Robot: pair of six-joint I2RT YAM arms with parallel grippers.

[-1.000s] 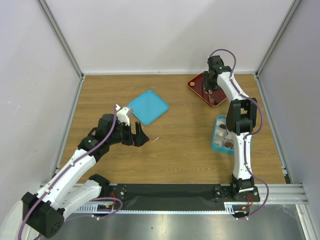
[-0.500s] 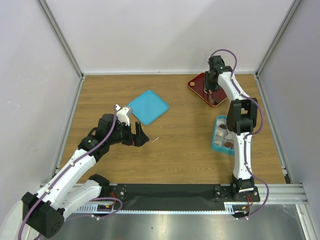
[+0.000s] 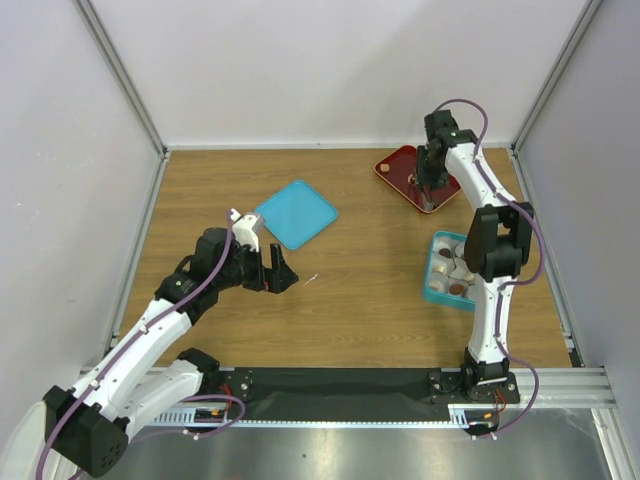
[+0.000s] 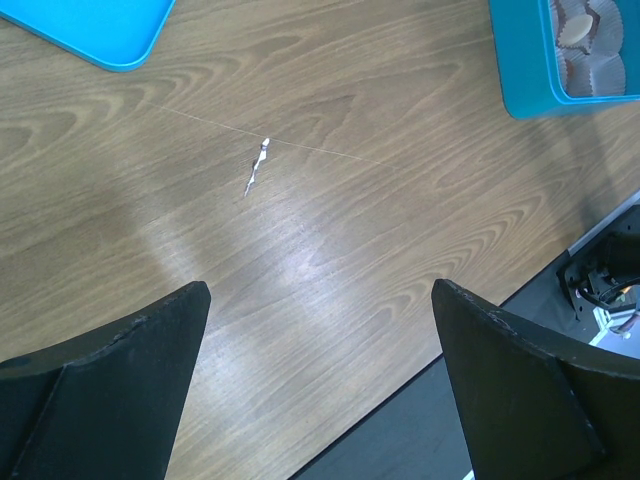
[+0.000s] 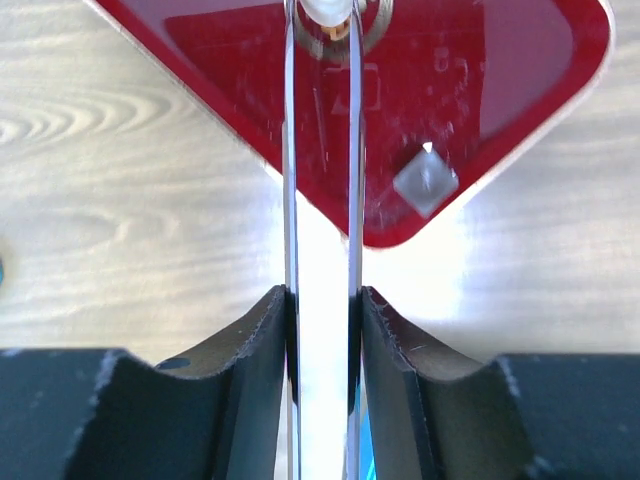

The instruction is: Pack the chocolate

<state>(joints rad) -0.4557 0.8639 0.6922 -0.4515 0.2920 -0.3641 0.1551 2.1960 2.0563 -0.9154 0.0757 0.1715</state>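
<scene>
My right gripper [image 3: 431,183] hangs over the dark red tray [image 3: 402,160] at the back right. In the right wrist view it [image 5: 322,295] is shut on a pair of thin metal tongs [image 5: 320,180]. The tong tips pinch a cream-white chocolate [image 5: 325,9] above the tray's gold emblem [image 5: 368,38]. One tan chocolate [image 3: 383,168] lies at the tray's left corner. The teal compartmented box [image 3: 432,281] by the right arm holds several chocolates [image 3: 447,268]. My left gripper [image 3: 279,271] is open and empty over bare wood, left of centre; the left wrist view [image 4: 320,290] shows the same.
A teal lid [image 3: 296,213] lies flat behind the left gripper. A small white scrap [image 4: 257,166] lies on the wood. The box corner with paper cups [image 4: 585,45] shows in the left wrist view. A small clear square [image 5: 425,183] lies on the red tray [image 5: 500,90].
My right wrist has shifted a little to the right over the red tray, and its forearm swung with it. The left arm has not moved.
</scene>
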